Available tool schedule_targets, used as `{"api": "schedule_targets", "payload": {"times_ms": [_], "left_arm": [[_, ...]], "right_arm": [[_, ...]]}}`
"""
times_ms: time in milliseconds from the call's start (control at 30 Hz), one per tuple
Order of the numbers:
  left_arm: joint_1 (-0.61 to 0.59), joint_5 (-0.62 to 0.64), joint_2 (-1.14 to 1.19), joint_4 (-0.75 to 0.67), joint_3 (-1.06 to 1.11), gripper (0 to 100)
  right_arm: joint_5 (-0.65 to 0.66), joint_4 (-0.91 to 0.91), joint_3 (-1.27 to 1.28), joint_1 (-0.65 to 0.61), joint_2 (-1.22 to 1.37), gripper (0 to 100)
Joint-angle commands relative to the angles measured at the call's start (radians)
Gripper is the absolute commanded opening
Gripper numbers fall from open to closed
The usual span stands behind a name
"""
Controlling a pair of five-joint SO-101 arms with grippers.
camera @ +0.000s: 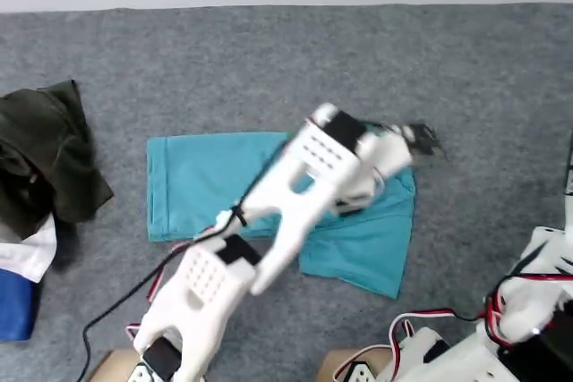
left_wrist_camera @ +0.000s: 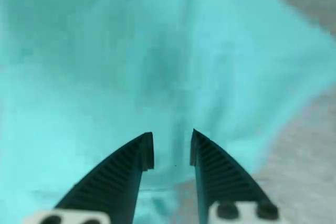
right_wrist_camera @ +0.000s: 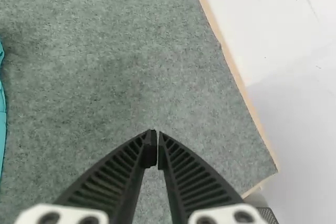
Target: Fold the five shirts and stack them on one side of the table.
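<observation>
1. High view: four shirts are counted on the grey mat (camera: 269,60), one teal, one dark green, one white and one blue
2. The teal shirt (camera: 206,181) is laid flat near the middle of the mat, with its right-hand part doubled over into an angled flap
3. Three shirts are heaped at the mat's left edge, well apart from the teal one. The dark green shirt (camera: 49,149) is crumpled on top, the white shirt (camera: 27,257) is seen just below it, and the blue shirt (camera: 13,306) lies nearest the front edge
4. Two arms are counted. The left arm (camera: 269,221) is stretched from the front edge across the teal shirt, and the left gripper (camera: 419,139) is moving over the shirt's right-hand part
5. Left wrist view: the left gripper (left_wrist_camera: 172,150) is seen with its two fingers parted; teal shirt (left_wrist_camera: 157,51) fabric lies beyond the gap and nothing is clamped
6. The right arm (camera: 537,310) is kept at the front right corner, off the shirt
7. Right wrist view: the right gripper (right_wrist_camera: 154,148) is seen with its fingers pressed together on nothing, above bare mat near the table edge (right_wrist_camera: 231,72)
</observation>
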Motion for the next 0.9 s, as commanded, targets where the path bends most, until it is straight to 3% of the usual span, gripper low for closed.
{"api": "schedule_targets", "payload": {"times_ms": [0,267,433,867], "left_arm": [[0.106,0.014,-0.161,0.026,0.177,12],[0.163,0.012,-0.207,-0.084,0.412,18],[0.164,0.011,-0.207,-0.144,0.421,19],[0.166,0.014,-0.141,-0.27,0.423,19]], "right_arm": [[0.0,0.038,0.0,0.008,0.004,1.2],[0.0,0.039,0.0,0.008,0.008,4.8],[0.0,0.039,0.0,0.008,0.007,10.4],[0.0,0.039,0.0,0.008,0.005,10.3]]}}
